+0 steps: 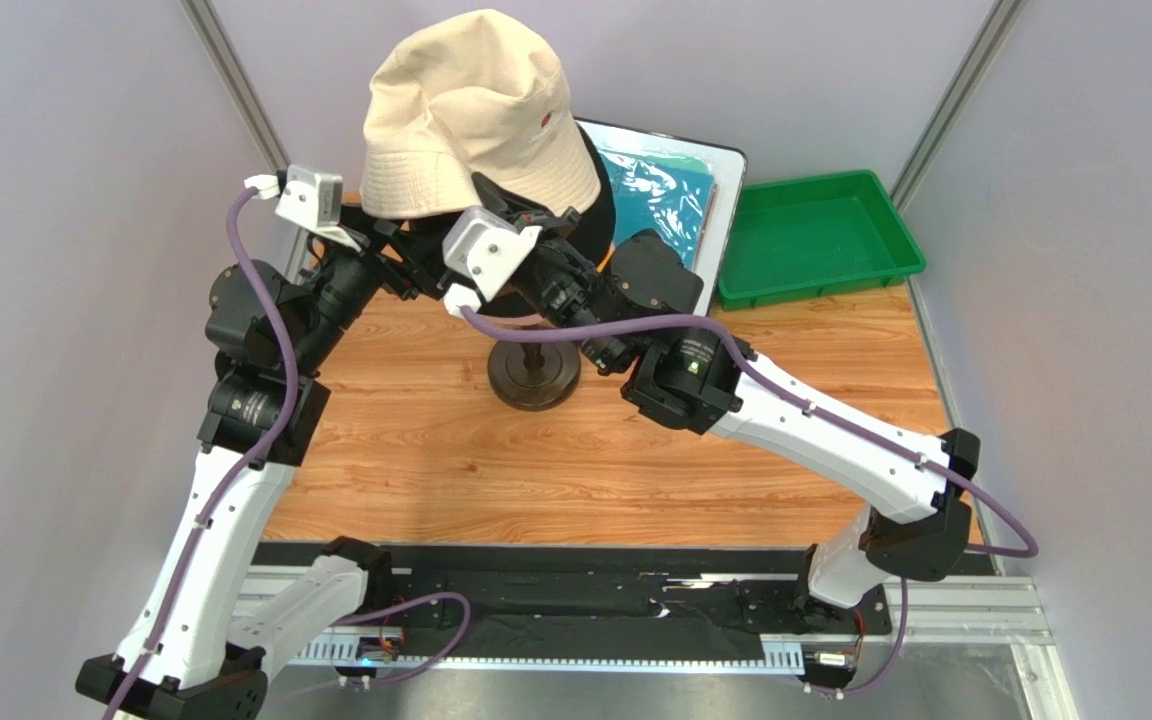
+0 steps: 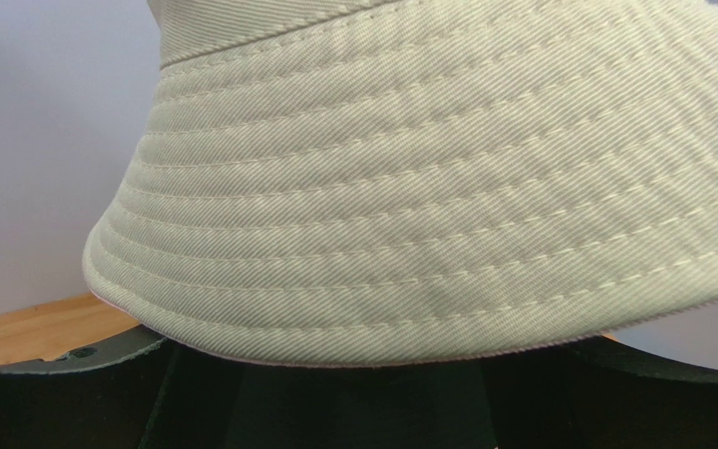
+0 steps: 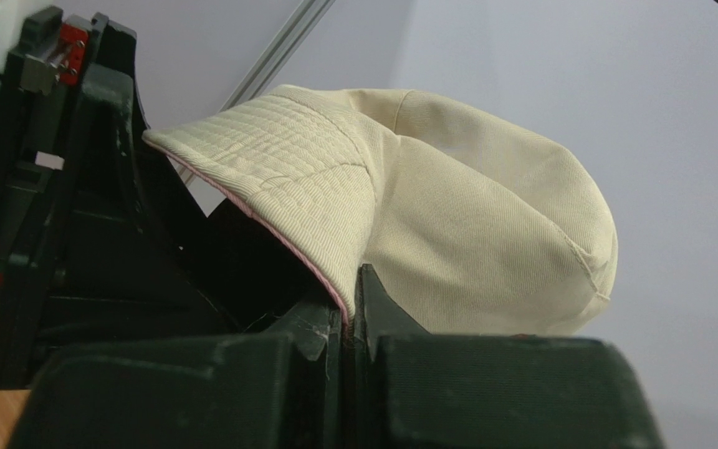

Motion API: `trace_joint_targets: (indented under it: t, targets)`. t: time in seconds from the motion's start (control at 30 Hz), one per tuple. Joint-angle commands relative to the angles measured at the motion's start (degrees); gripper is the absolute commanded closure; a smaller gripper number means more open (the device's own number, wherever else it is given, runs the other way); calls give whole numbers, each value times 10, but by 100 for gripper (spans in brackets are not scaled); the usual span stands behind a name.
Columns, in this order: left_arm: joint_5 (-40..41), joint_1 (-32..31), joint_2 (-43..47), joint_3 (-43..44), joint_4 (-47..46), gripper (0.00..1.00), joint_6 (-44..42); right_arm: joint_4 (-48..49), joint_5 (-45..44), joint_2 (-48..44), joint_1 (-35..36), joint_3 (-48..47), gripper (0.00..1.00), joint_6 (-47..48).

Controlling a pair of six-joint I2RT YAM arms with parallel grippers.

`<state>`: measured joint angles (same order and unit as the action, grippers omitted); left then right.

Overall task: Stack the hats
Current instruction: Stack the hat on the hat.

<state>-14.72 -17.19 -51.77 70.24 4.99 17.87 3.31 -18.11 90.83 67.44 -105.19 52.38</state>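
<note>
Presently my right claw (image 3: pixel 347 313) pinches the near brim of the beige hat (image 1: pixel 462 113), which sits crown-up high above the dark round base (image 1: pixel 533 375). My left claw (image 1: pixel 387 228) stands spread just left of that brim, holding nothing. Seating the hat likely means going straight down toward the base. The green tray (image 1: pixel 815 240) lies well behind and right of it.

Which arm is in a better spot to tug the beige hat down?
Right, most likely. The right gripper is shut on the brim of the beige hat, so it can pull at once. The left gripper is open by the brim and grips nothing.
</note>
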Motion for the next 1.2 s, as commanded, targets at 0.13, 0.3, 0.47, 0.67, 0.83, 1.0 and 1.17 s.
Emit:
trace_joint_targets:
  t: [0.13, 0.3, 0.47, 0.67, 0.83, 1.0, 1.17]
  targets:
    - [-12, 2, 82, -21, 59, 12, 8, 107, -58, -70, 6, 90, 100, 29]
    - [-43, 2, 143, -38, 143, 12, 22, 119, -65, -96, 10, 128, 100, 29]
    - [-74, 2, 163, -47, 105, 12, 56, 134, -69, -109, 12, 168, 100, 23]
    - [-89, 2, 148, -65, -24, 14, 75, 145, -78, -128, 14, 209, 100, 6]
    - [-73, 2, 113, -17, -41, 17, 108, 166, -82, -144, 19, 259, 100, -4]
    - [23, 2, 93, 33, -14, 20, 103, 187, -88, -154, 21, 293, 100, -12]
    - [69, 3, 78, 16, -9, 21, 152, 202, -89, -153, 22, 303, 100, -14]
